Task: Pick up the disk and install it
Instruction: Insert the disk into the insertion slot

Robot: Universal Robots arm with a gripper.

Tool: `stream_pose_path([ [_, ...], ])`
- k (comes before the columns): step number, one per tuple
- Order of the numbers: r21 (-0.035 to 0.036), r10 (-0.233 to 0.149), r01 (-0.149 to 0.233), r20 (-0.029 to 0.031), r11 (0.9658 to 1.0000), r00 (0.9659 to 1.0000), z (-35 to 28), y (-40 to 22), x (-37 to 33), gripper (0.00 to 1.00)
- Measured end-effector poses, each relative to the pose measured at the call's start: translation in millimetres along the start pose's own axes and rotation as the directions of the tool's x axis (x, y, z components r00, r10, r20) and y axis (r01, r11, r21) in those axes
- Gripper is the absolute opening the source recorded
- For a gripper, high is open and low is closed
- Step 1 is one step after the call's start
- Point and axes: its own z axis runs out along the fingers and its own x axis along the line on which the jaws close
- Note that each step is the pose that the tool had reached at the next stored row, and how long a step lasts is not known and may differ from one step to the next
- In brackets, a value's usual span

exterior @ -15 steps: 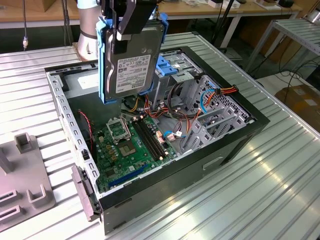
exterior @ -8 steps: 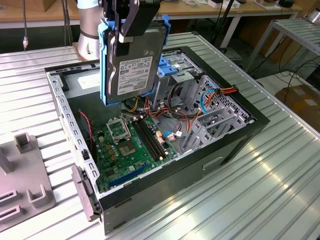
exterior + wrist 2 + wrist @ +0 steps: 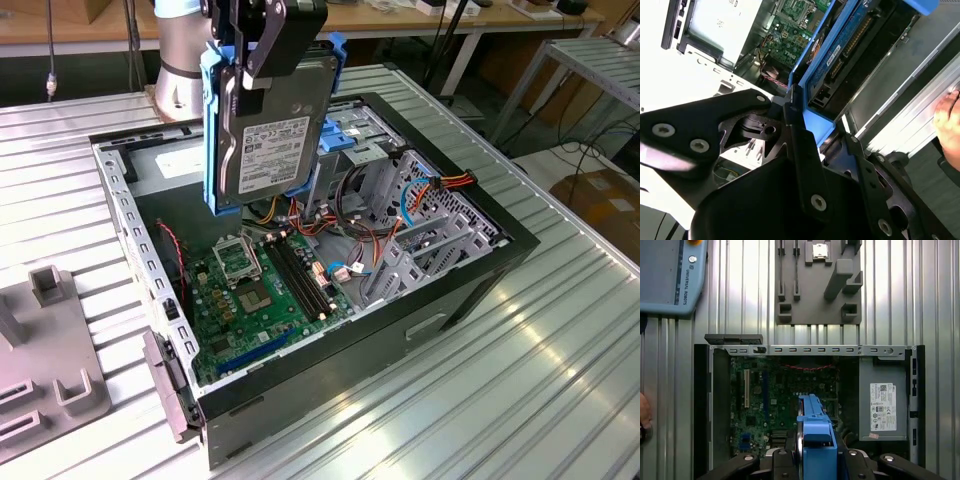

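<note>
The gripper (image 3: 262,62) is clamped on the disk (image 3: 268,140). Its dark fingers pinch the upper end of the blue carrier frame, and both wrist views show the frame seated between them (image 3: 812,107) (image 3: 816,432).

In the exterior view the disk hangs at 6 o'clock from the gripper. It is held on edge with its labelled face toward the camera, and its long axis runs roughly from 12 to 6 o'clock with a slight lean. It is in the air, above the open computer case (image 3: 470,290) and touching nothing inside it.

The motherboard (image 3: 255,290) lies at 6 o'clock from the disk's lower edge. The drive cage (image 3: 385,190), topped by its blue bracket (image 3: 350,125), sits just beside the disk at about 3 to 4 o'clock, so I judge that the bay lies off to that side and lower.

The power-supply box (image 3: 882,405) occupies one end of the case. The case rests on a ribbed metal table (image 3: 560,380), with a grey fixture plate (image 3: 50,370) at about 8 o'clock. A person's hand (image 3: 950,117) shows at the table's edge.
</note>
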Motion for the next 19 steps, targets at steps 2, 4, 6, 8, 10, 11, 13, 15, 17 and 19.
stream_pose_path([
  [2, 0.0, 0.0, 0.0, 0.0, 1.0, 1.0, 0.0, 0.0, 0.1, 0.37],
  [4, 0.0, 0.0, 0.0, 0.0, 1.0, 1.0, 0.0, 0.0, 0.2, 0.37],
  [6, 0.0, 0.0, 0.0, 0.0, 1.0, 1.0, 0.0, 0.0, 0.2, 0.37],
  [8, 0.0, 0.0, 0.0, 0.0, 1.0, 1.0, 0.0, 0.0, 0.4, 0.37],
  [10, 0.0, 0.0, 0.0, 0.0, 1.0, 1.0, 0.0, -0.1, 1.3, 0.37],
  [11, 0.0, 0.0, 0.0, 0.0001, 1.0, 1.0, 0.0, -0.1, 1.8, 0.37],
  [13, -0.0001, 0.0, 0.0, -0.0001, 1.0, 1.0, -0.1, -0.1, 4.5, 0.37],
  [15, 0.0, 0.0, 0.0, 0.0, 1.0, 1.0, -0.1, -0.1, 6.4, 0.37],
  [17, 0.0, 0.0, 0.0, 0.0, 1.0, 1.0, -0.2, -0.1, 9.4, 0.37],
  [19, 0.0, 0.0, 0.0, 0.0, 1.0, 1.0, -0.2, -0.1, 12.5, 0.37],
])
